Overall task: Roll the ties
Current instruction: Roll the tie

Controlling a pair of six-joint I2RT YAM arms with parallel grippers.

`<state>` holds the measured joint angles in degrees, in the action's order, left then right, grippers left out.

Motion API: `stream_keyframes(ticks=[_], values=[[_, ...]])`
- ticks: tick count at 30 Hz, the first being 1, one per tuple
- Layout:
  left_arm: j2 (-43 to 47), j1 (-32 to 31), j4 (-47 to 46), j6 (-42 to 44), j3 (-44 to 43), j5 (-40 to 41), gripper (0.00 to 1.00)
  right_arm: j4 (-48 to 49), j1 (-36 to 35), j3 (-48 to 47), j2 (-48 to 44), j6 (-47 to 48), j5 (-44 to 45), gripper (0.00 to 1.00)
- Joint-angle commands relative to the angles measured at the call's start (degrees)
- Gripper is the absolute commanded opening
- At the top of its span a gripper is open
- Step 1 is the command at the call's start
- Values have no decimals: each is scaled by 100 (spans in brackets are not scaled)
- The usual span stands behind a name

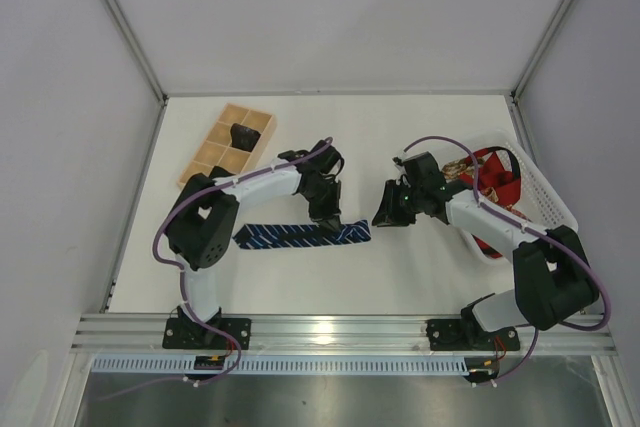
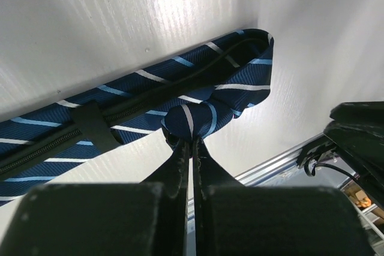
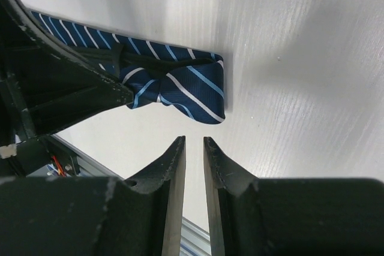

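At the far left corner of the table (image 1: 420, 277) sat a wooden compartment box (image 1: 205, 159), with a small dark rolled bundle (image 1: 243, 134) in one of its cells toward the far end. Nearer the front edge, left of centre, the navy tie (image 1: 290, 236) with thin pale diagonal stripes lay flat, running left to right, its right end folded back on itself. The left gripper (image 2: 191, 142) came down on that folded end from above, its jaws pressed together on a bunched pinch of the striped fabric. Just to the right, apart from the tie and touching nothing, the right gripper (image 3: 194, 142) hovered over bare table with its jaws only a narrow slit apart and nothing between them. Along the right edge stood a white plastic basket (image 1: 548, 199) holding a loose heap of red and gold-patterned ties (image 1: 490, 172); how many lay in it could not be told.
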<state>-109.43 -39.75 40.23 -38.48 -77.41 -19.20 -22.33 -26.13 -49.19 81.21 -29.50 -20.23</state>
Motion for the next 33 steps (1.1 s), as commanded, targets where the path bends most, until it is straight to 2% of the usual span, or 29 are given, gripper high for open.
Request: stream_keyframes(ticks=[1,16,21,23,30,33], values=[[89,46,222,235,-275,109,1,106,12,-170,114,102,63,24],[-351,424,56,587,-178,-31,3,62,-50,-187,308,155,-7,24],[-457,424,-50,596,-82,-5,4,194,-138,-415,632,146,-394,24],[-466,424,-76,578,-82,57,7,246,-190,-512,896,146,-429,23],[-150,424,-15,570,-29,162,30,510,-173,-864,1476,102,-745,22],[17,424,99,561,-81,162,33,589,-182,-934,1705,120,-860,17]])
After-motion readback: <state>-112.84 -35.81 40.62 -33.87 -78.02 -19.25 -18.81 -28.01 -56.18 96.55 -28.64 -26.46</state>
